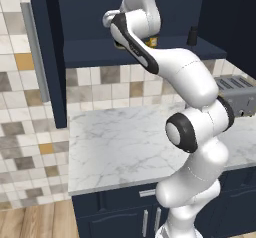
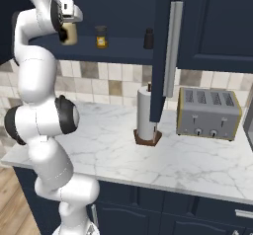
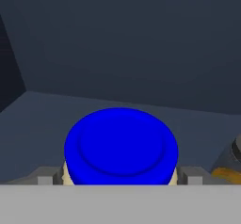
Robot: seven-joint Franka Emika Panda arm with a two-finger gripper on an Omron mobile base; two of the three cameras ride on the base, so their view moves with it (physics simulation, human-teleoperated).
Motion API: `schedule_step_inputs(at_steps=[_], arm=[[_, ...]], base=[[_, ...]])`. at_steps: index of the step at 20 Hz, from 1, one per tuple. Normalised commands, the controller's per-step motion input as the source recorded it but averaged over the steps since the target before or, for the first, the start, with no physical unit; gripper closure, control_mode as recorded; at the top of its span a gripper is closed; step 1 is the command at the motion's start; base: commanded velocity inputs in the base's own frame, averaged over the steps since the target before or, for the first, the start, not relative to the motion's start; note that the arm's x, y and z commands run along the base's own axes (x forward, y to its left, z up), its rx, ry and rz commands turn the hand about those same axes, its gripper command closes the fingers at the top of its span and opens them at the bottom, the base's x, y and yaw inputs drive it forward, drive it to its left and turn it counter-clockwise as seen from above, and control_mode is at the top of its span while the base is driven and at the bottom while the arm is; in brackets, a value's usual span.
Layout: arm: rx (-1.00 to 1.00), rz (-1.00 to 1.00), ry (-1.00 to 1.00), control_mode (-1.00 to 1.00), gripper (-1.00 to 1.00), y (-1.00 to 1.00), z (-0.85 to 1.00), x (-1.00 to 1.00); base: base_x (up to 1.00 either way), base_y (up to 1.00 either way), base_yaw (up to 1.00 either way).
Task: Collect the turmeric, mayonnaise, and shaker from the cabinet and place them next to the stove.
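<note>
Your claw (image 2: pixel 67 33) is up inside the cabinet (image 2: pixel 123 2), jaws spread wide on either side of the mayonnaise (image 3: pixel 121 145), one fingertip (image 3: pixel 45 178) showing off each flank of the jar. I can't tell whether the pads are touching the glass yet, so treat it as not gripped. The jar sits on the cabinet shelf (image 2: pixel 123 51) directly in the claw's mouth, blue lid toward the hand camera. Handling guess: rigid glass or hard plastic, smooth and likely slippery, moderately heavy for its size, breakable if dropped from this height. Take it on the cream body just under the lid rim, not on the lid itself, which is wider and could let it slip or twist. Squeeze square across the diameter. The turmeric (image 2: pixel 101 36) stands just beside the claw along the shelf, close enough to knock when you pull out. The shaker (image 2: pixel 148 38) is further along on the same side, well apart. Withdraw straight back along the approach. Room is tight: low ceiling above the shelf, and the open cabinet door (image 2: pixel 164 46) hangs beyond the shaker. Below the claw is a bare marble countertop (image 2: pixel 207 165) carrying a paper towel roll (image 2: pixel 146 113) and a toaster (image 2: pixel 208 113).
</note>
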Motion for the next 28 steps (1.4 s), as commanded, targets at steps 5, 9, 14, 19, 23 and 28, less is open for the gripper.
schedule_step_inputs(at_steps=[5,9,14,19,23,28], arm=[[0.01,0.0,-0.1,-1.0,1.0,0.0,0.03,-0.46],[0.01,0.0,-0.17,-1.0,1.0,0.0,0.0,-0.57],[0.04,0.0,-0.16,-1.0,1.0,0.0,0.04,-0.46],[0.05,0.01,-0.14,-1.0,1.0,0.0,0.04,-0.45],[0.04,0.02,-0.13,-1.0,1.0,0.0,0.01,-0.44],[0.03,0.03,-0.11,-1.0,1.0,-0.03,0.0,-0.42]], base=[[0.0,0.0,0.0],[0.0,0.0,0.0],[0.0,0.0,0.0],[0.0,0.0,0.0],[0.0,0.0,0.0],[0.0,0.0,0.0]])
